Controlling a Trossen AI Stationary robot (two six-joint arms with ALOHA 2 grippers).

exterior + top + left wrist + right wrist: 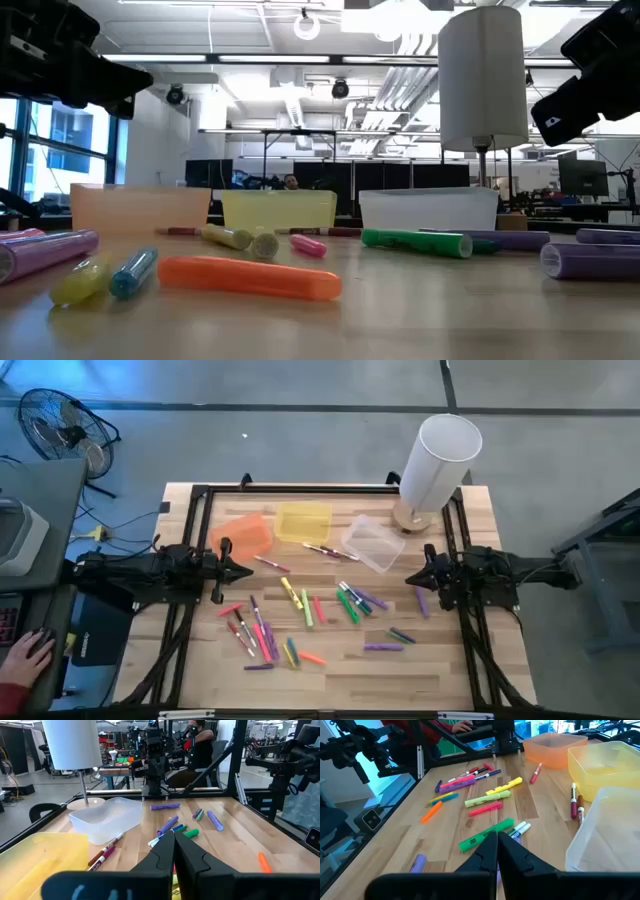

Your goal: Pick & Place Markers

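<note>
My left gripper (243, 570) hangs over the left side of the worktop (450, 660), fingers pressed together with nothing between them. My right gripper (411, 579) mirrors it over the right side, also closed tight and empty. Both point inward toward the middle of the worktop, and both are off the surface.

The markers (300, 615) lie scattered loose across the wooden worktop between my two grippers, none of them in a bin. Nearest my left gripper are red and purple ones; a yellow pair (291, 593) sits toward the centre; a green cluster (348, 602) lies closer to my right gripper, with purple ones (383, 647) beyond. Three white markers (322, 549), capped red, maroon and brown, rest at the back, just in front of the bins.

Along the far edge stand three bins in a row: an orange bin (247, 533), a yellow bin (303, 522) and a clear bin (374, 543), the clear one turned at an angle. A white lamp (438, 457) stands on the back right corner. At the lower left, off the worktop, a person's hand (27, 653) rests by a keyboard.
</note>
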